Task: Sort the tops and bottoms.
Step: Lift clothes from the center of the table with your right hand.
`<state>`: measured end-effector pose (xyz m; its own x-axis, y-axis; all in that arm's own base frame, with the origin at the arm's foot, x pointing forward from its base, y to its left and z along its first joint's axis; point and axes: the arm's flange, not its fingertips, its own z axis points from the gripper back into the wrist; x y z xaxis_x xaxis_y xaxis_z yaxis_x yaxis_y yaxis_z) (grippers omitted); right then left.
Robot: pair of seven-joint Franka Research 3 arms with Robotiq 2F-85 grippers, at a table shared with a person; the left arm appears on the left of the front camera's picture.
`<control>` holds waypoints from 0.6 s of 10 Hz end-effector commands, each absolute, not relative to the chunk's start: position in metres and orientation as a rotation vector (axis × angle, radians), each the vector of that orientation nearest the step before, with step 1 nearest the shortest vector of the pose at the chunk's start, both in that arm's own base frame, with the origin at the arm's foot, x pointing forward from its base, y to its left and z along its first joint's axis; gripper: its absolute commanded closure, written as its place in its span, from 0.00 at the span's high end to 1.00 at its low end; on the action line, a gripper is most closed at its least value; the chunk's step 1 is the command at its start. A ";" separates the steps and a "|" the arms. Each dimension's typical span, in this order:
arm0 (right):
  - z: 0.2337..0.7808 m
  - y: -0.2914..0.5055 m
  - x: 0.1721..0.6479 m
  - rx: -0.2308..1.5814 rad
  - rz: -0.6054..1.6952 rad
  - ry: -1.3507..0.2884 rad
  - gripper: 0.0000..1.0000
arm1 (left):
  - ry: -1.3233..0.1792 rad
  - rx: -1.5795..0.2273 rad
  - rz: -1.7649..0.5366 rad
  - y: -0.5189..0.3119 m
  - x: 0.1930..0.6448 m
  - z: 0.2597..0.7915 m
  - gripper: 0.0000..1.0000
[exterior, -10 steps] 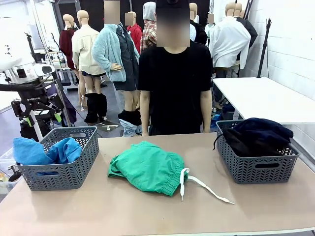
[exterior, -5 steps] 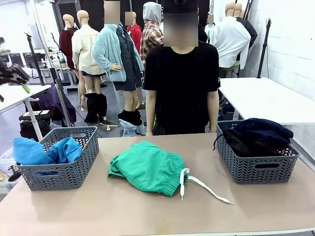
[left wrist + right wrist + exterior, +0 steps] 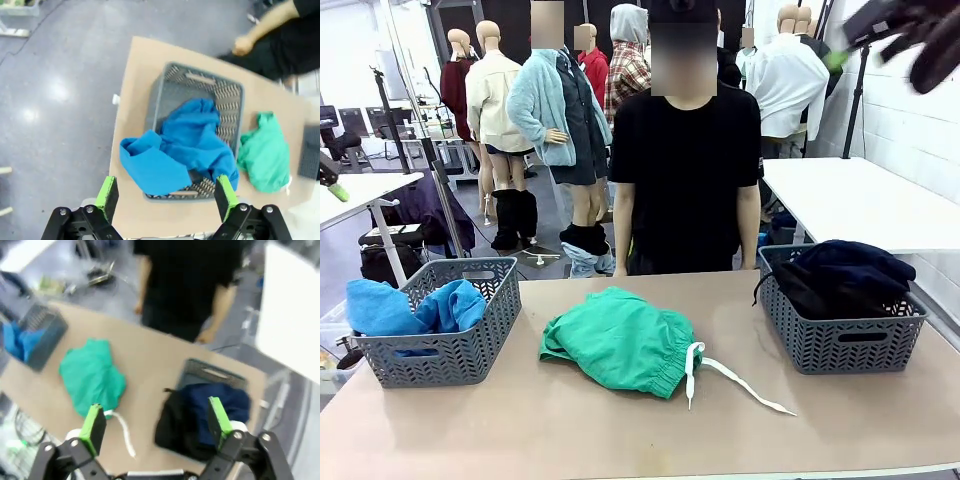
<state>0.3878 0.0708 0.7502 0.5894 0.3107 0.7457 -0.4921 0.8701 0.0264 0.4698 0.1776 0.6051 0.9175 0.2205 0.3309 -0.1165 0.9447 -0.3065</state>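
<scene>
Both tools high above the tabletop, jaws wide, nothing held: left tool over the left basket of blue tops, right tool over the right basket. Green shorts lie mid-tabletop between the baskets, white drawstring trailing toward the robot. Black garment and navy one heap in the right basket. Person stands at the far edge.

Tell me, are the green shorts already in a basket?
No. The green shorts lie crumpled on the table, between the two baskets, drawstring trailing out.
</scene>
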 end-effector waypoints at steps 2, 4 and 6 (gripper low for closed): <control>0.708 0.151 0.427 0.191 0.671 -0.653 1.00 | -0.393 -0.255 0.240 0.176 0.468 0.619 1.00; 0.731 0.125 0.396 0.237 0.570 -0.750 1.00 | -0.393 -0.255 0.240 0.176 0.468 0.619 1.00; 0.731 0.125 0.396 0.237 0.570 -0.750 1.00 | -0.393 -0.255 0.240 0.176 0.468 0.619 1.00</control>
<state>0.3962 0.1229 0.7368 0.5883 0.4019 0.7017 -0.5538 0.8326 -0.0126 0.4685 0.1774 0.6183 0.9011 0.2643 0.3438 -0.1557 0.9371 -0.3123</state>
